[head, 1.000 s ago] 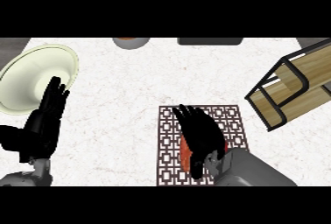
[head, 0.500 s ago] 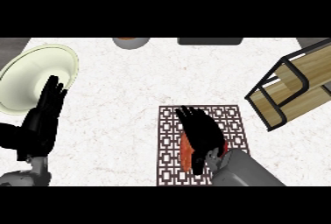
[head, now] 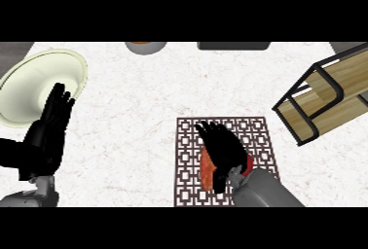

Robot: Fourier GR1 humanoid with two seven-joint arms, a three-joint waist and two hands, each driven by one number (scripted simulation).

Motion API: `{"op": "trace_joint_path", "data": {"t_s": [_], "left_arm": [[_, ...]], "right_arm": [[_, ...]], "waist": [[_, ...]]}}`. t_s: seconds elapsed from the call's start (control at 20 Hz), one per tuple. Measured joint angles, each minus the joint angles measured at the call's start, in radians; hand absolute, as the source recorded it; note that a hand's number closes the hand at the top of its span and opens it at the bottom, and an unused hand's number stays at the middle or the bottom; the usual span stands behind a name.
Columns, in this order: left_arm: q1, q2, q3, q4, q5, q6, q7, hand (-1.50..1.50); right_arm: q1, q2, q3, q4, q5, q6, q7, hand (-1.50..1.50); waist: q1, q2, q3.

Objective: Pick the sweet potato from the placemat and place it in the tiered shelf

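Since the earlier frame, little had shifted: the right hand [head: 224, 151] remained laid over the sweet potato [head: 208, 168] on the placemat [head: 224, 162], fingers not yet curled around it. Bare worktop [head: 187, 87] lay between the placemat and the tiered shelf [head: 327, 99] at the right edge. The left hand [head: 49, 133] rested open over the edge of a bowl [head: 36, 82].
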Motion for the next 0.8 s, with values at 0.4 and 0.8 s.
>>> {"op": "trace_joint_path", "data": {"t_s": [0.4,0.8], "left_arm": [[0.0,-0.028,0.023,0.027,-0.018,-0.035,-0.016,0.0],[-0.013,-0.04,0.049,0.041,-0.024,-0.054,-0.016,0.0]], "right_arm": [[0.014,0.053,-0.016,0.091,0.092,0.008,-0.078,1.5],[0.05,-0.019,-0.021,0.054,0.192,-0.057,-0.218,1.5]], "waist": [[0.0,-0.005,-0.002],[-0.005,-0.008,-0.003]]}}
